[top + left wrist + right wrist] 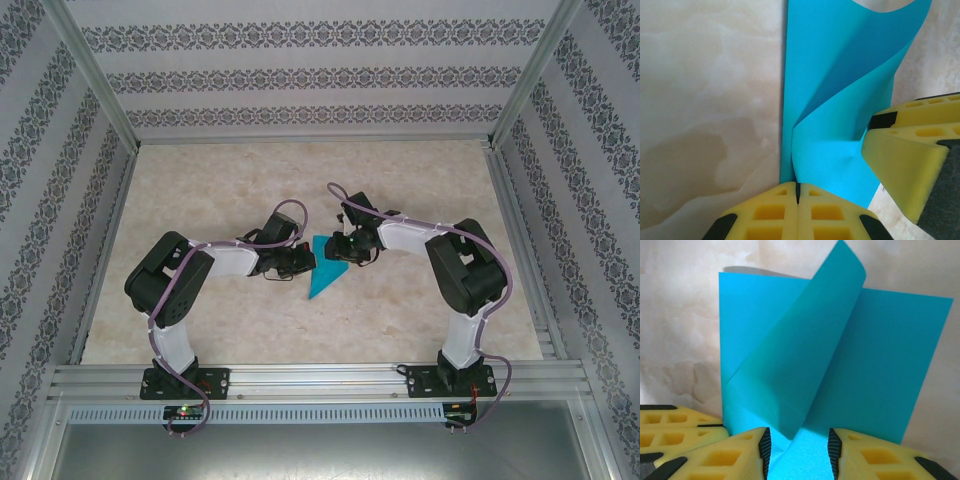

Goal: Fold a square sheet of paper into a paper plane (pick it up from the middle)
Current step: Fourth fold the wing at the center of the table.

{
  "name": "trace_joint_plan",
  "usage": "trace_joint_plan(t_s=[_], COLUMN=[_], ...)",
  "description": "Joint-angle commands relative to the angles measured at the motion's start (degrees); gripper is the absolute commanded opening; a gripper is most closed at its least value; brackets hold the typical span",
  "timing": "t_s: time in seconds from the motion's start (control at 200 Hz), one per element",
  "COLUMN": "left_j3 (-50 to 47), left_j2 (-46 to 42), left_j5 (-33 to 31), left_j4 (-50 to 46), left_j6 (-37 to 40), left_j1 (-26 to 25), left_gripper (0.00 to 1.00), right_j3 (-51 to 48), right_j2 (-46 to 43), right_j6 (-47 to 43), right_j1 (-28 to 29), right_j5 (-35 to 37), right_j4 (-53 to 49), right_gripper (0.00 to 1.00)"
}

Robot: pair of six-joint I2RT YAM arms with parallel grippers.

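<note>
L gripper (pixel 797 192) clenched on edge of thin teal-blue square paper sheet (pixel 840 100), I judge anchoring fold; R gripper (pixel 797 450) released, jaws astride sheet.

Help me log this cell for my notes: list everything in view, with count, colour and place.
square sheet of paper: one, teal-blue, mid-table between the claws, partly folded, one flap curling up.
table: one, beige marbled, under the sheet.
walls: three, white with grey patterned bands, on the left, far and right sides.
frame rails: several, silver, along the near edge and up the corners.
cables: two, lilac, running along the arms.
left arm and right arm: two, black and white, bases at the near edge, reaching inward.
left claw: one, yellow and black, shut on the sheet's edge.
right claw: one, yellow and black, jaws apart over the sheet's right part.
</note>
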Motion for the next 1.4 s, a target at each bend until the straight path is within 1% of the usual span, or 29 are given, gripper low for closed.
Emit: trace_joint_plan(t_s=[0.0,0.27,0.47,0.919,1.399], left_j3=[-0.87,-2.05,-2.97,-3.05,-3.01], left_j2=[-1.37,-2.4,-3.28,-2.16,-1.26], left_j5=[-0.16,-0.83,-1.66,-2.23,-2.18], left_j4=[1.29,1.54,1.91,1.49,0.75], left_j6=[-0.43,-0.8,-0.97,-1.08,-1.1], left_j1=[0.39,0.46,0.43,0.43,0.43], left_gripper=[0.05,0.05,0.05,0.05,0.07], right_j3=[0.93,2.92,3.65,5.83,8.17], right_j2=[3.58,7.95,9.88,13.35,17.25], right_j6=[-0.81,1.7,2.47,2.82,2.58], right_j1=[1.28,2.24,2.48,3.24,5.04], right_j5=[8.52,13.63,14.33,17.02,23.62], right_j4=[-6.52,-11.74,-13.34,-17.25,-22.01], right_gripper=[0.39,0.42,0.44,0.46,0.46])
